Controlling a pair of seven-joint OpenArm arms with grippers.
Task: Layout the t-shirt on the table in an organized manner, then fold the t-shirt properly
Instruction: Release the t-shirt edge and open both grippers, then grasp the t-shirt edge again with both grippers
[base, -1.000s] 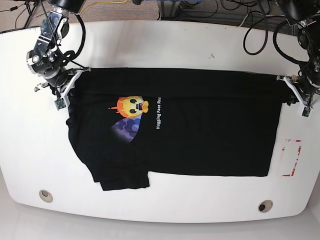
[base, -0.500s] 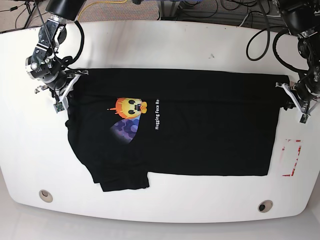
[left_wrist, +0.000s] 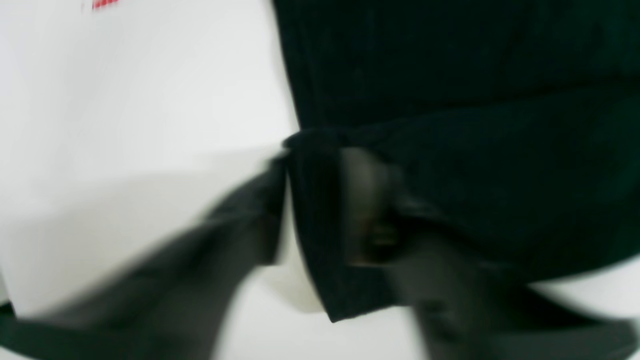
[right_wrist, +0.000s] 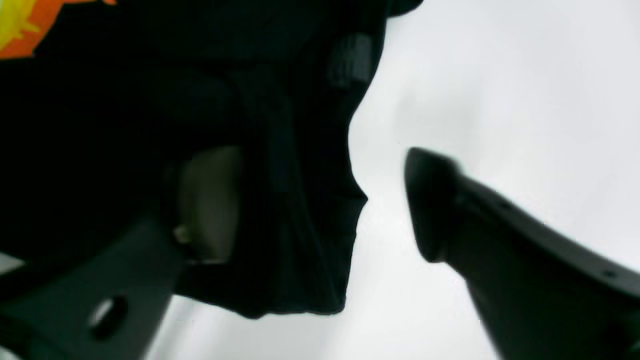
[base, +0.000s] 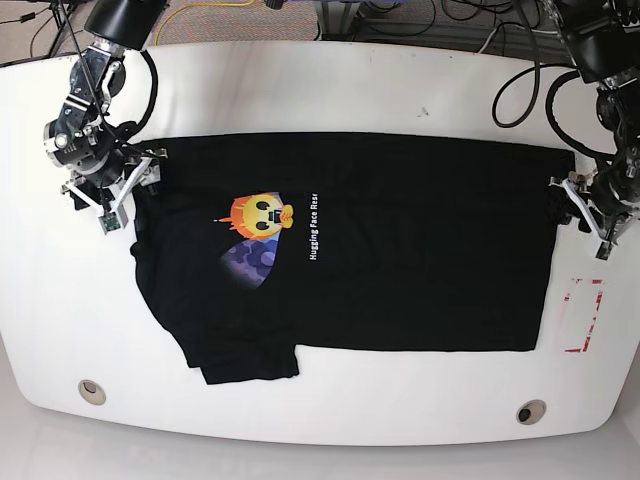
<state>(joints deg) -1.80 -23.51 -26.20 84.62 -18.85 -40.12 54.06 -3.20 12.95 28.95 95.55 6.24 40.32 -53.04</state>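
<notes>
Black cloth, the t-shirt (base: 380, 250) lies almost flat across the middle of the white bench (base: 320, 90), print side up, with the emoji face (base: 262, 212) toward the right arm's end and one sleeve (base: 245, 360) sticking out along the near edge. The left gripper (base: 580, 205) sits at the hem corner beside the red-outlined rectangle (base: 583, 316); its wrist view is blurred, but a fold of hem passes between the two fingers, which are opening to let go of the t-shirt. The right gripper (base: 125, 185) sits at the opposite corner; its wrist view shows one finger (right_wrist: 210, 200) under or against the cloth and the other (right_wrist: 435, 210) standing clear over bare bench, so it reads as parted and not pinching. Judged from this, the step is the spreading-out. To do it well, both corners should be held firmly, tension kept even and low to the bench, and the far edge drawn straight without dragging the body askew.
</notes>
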